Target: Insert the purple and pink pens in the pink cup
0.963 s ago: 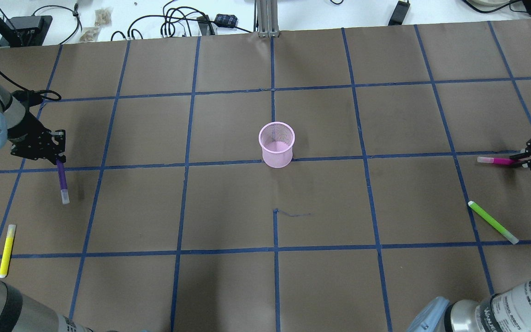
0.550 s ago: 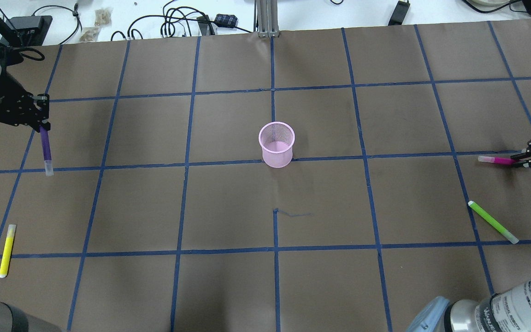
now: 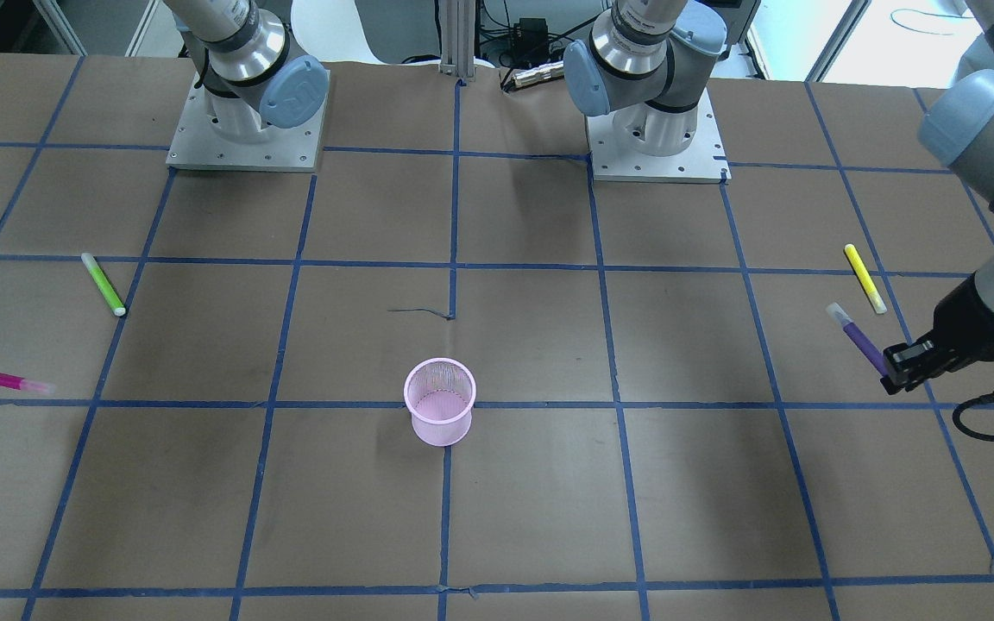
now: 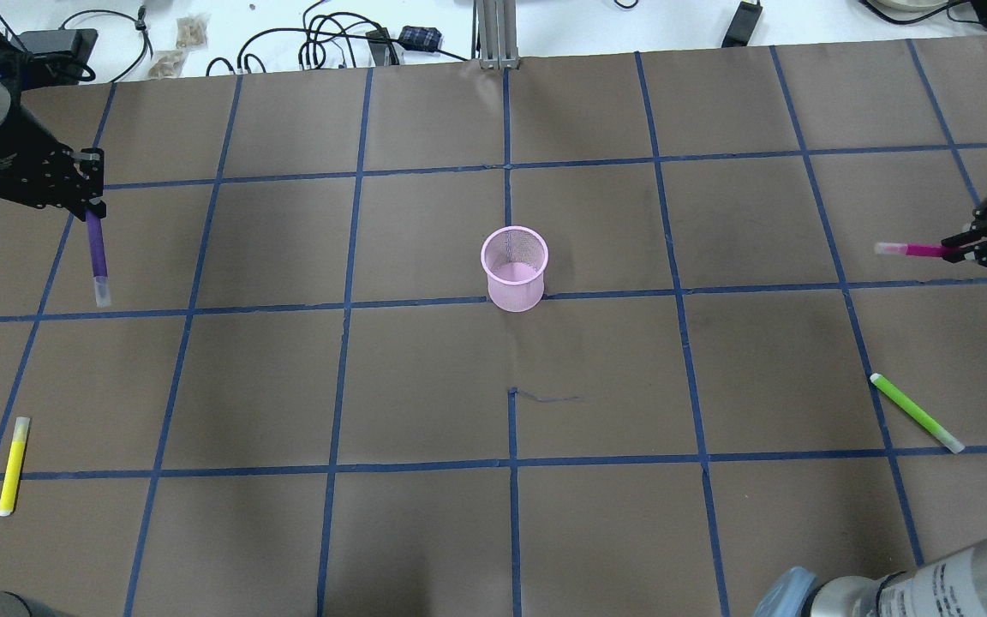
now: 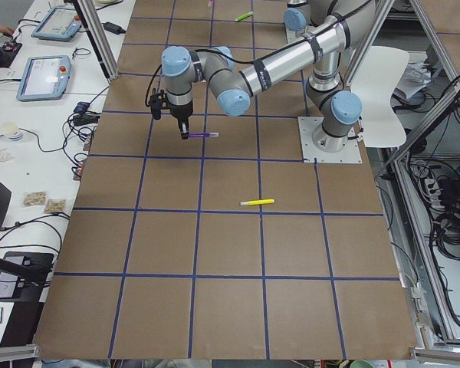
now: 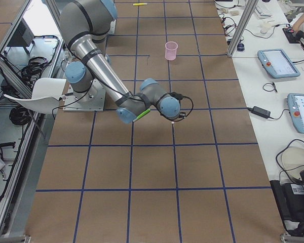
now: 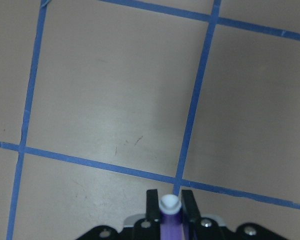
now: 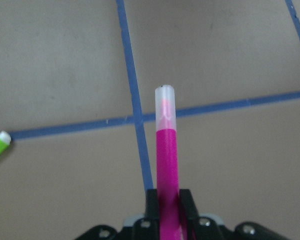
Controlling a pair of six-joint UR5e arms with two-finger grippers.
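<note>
Progress: pink mesh cup [image 4: 514,267] empty, mid-bench. Left gripper [image 4: 92,210] clamps purple pen [image 4: 98,253]; right gripper [image 4: 960,250] clamps pink pen [image 4: 913,249]. Both insertions pending.

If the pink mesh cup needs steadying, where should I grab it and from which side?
Take the pink mesh cup by its rim from straight above, one finger inside, one outside. It stands upright, mouth open and empty, and its round wall looks wide for a side pinch.

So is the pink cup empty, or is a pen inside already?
Empty. The pink cup shows only bare mesh inside; the left gripper holds the purple pen, the right gripper the pink pen.
</note>
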